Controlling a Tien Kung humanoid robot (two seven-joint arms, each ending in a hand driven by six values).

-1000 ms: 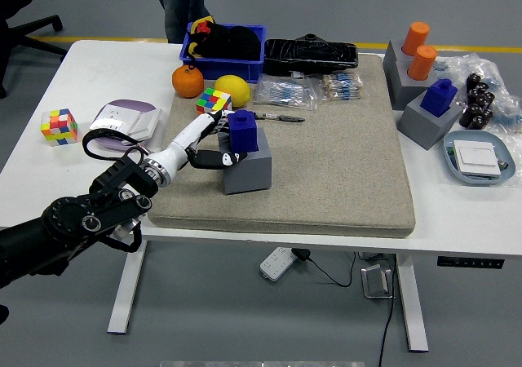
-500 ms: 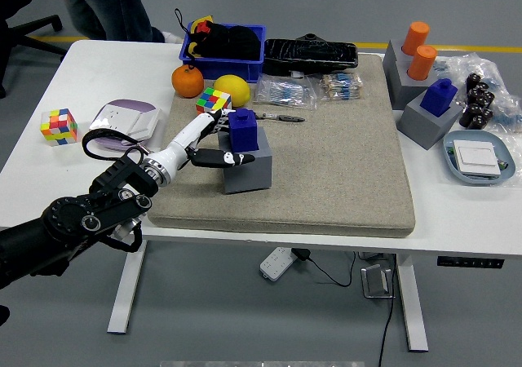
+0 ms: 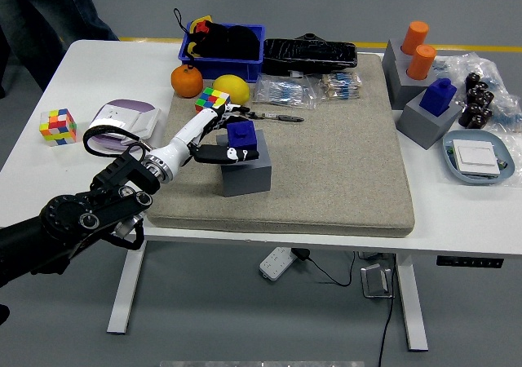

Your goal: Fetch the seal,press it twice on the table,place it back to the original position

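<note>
Blue seal (image 3: pixel 241 134) is tilted at grey holder block (image 3: pixel 245 168), centre-left of frame on beige mat (image 3: pixel 342 163); left hand (image 3: pixel 214 141) comes in from lower left, fingers pinching seal's sides; long axis tilted toward camera; right arm not visible.

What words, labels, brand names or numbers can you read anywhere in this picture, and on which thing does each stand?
No text can be read.
Clear packets at the mat's far edge: print too small and blurred.
White device in the tray on the right: no legible marking.
Blue seal in the left hand: no lettering visible.
</note>
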